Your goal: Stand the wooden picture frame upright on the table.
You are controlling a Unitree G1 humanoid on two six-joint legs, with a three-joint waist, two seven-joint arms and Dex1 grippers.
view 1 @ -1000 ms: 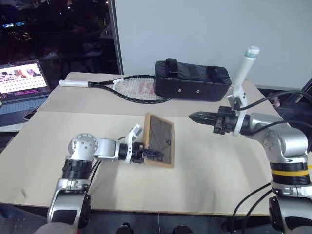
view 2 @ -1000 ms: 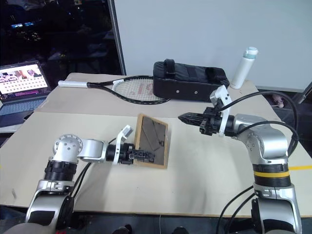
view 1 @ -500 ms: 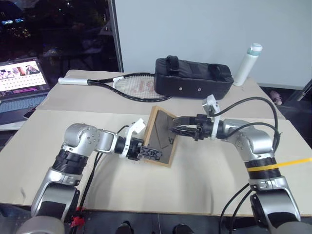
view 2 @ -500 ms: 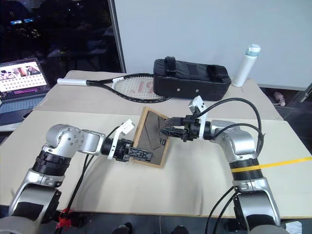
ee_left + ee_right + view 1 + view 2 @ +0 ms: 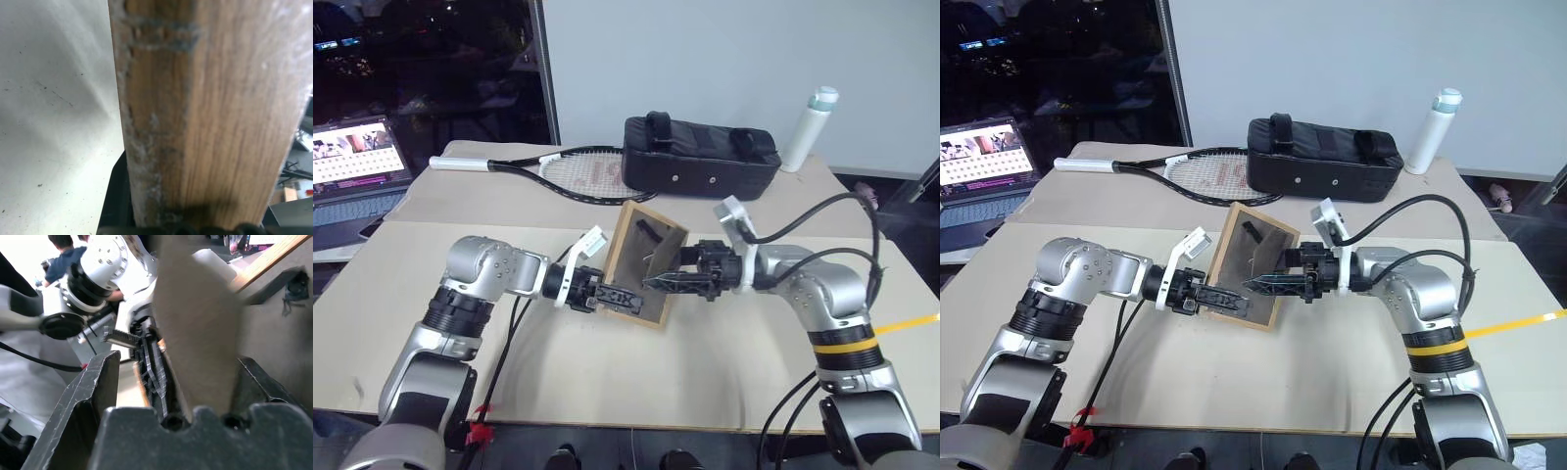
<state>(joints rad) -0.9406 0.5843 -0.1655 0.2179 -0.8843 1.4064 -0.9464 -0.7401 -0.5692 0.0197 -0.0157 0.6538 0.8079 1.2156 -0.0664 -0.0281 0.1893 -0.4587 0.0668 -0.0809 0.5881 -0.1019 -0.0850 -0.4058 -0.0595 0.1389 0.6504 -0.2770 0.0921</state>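
The table point(image 5: 421, 294) spreads wide and pale beige under both arms, far larger than anything lying on it. Beyond the two claws, at the far side of the table, lies a black zippered bag point(image 5: 700, 157). To the left claw's far side, next to that bag, a tennis racket point(image 5: 558, 174) lies flat with its white handle pointing away from the bag. A white bottle point(image 5: 806, 127) stands upright past the bag's other end, well away from the right claw. Off the table's edge, well out to the left of the left claw, an open laptop point(image 5: 357, 166) shows a lit screen.

The wooden picture frame point(image 5: 646, 262) is held up off the table between the two claws, tilted, its dark back panel turned toward the camera and toward the right claw. The fold-out stand point(image 5: 1255, 257) on that panel hangs partly swung out.

The left claw point(image 5: 619, 297) is closed on the frame's left edge, its black fingers pinching the light wood border; in the left wrist view the wood grain of that border sits right between the fingers. The right claw point(image 5: 658, 282) comes in level from the other side with its fingers parted wide. In the right wrist view the flap of the stand lies between its two fingers point(image 5: 83, 406), but I cannot tell whether either finger touches it.
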